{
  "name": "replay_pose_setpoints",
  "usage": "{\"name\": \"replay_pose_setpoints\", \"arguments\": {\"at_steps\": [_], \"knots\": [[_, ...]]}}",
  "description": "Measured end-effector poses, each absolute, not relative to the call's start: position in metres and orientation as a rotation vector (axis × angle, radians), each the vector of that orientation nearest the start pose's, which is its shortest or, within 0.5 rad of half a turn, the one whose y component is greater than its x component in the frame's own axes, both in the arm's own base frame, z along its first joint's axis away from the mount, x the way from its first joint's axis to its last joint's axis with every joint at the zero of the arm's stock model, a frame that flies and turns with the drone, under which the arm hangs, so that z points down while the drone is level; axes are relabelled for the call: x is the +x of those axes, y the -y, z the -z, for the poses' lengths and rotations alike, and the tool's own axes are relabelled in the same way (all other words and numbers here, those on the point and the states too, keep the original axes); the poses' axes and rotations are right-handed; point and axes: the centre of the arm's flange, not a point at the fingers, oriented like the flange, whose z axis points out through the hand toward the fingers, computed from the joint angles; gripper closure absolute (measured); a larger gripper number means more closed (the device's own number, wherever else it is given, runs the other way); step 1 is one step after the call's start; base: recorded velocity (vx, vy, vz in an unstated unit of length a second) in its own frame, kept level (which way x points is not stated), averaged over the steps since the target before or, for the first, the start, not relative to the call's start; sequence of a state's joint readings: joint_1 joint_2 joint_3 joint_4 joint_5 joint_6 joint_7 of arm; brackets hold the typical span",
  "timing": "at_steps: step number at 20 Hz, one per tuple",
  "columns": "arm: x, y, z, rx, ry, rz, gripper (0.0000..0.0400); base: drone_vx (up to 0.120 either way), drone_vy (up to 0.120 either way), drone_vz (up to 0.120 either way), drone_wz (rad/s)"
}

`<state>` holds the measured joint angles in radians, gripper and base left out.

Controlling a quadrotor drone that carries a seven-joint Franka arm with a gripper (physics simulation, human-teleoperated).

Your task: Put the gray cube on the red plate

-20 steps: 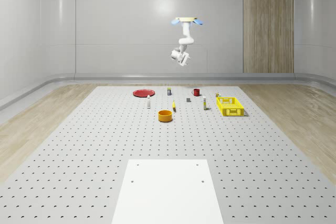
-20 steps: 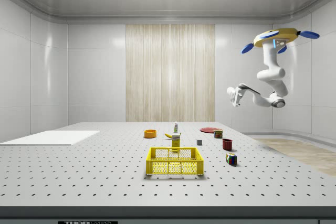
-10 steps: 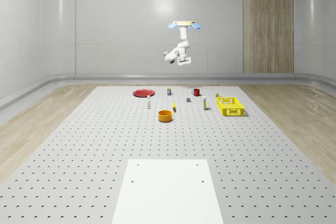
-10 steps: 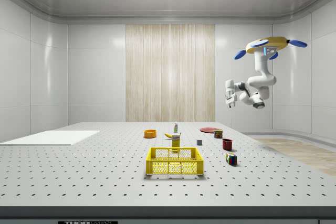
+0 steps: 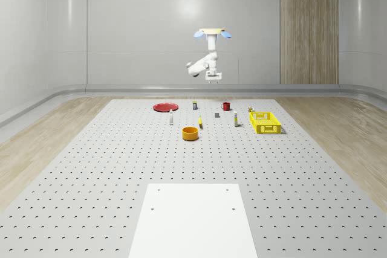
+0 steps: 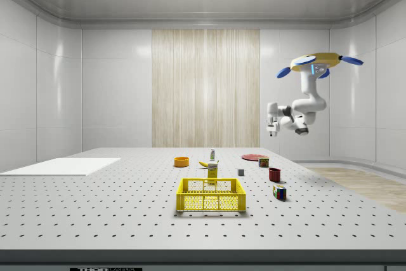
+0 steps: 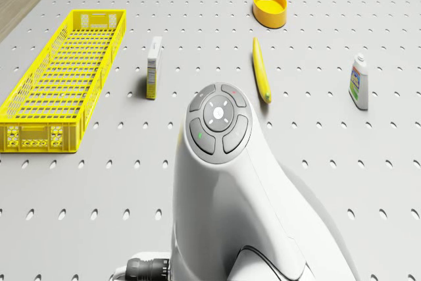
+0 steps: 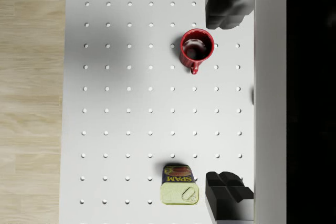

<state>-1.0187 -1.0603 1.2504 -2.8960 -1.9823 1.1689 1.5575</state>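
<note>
I hover high above the far end of the counter (image 5: 121, 167), with my tool (image 6: 271, 130) pointing straight down and well clear of every object. In the wrist view the tool's two dark fingers (image 8: 227, 4) stand wide apart with nothing between them; directly beneath lie a red mug (image 8: 197, 49) and a Spam tin (image 8: 179, 184).

The gray cube (image 5: 217, 114) sits on the counter, nearer the whole-scene camera than the mug (image 5: 225, 106) and below my tool. It appears to lie slightly forward of the tool's vertical line, though I judge that offset loosely. The red plate (image 5: 164, 107) lies well to the whole-scene view's left of the cube.

The coming move requires descent toward the cube, biased away from the mug.
</note>
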Motion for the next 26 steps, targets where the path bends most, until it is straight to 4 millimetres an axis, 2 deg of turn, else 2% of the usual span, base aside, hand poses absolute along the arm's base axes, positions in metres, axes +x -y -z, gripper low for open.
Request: {"name": "replay_pose_setpoints", "arguments": {"at_steps": [23,26], "knots": [[0.3068,0.0001,-0.4908,0.001,0.002,-0.784,0.0,0.12,0.0,-0.115,0.0],[0.3068,0.0002,-0.4907,0.001,0.002,-0.784,0.0,0.12,0.067,0.0,0.0]]}}
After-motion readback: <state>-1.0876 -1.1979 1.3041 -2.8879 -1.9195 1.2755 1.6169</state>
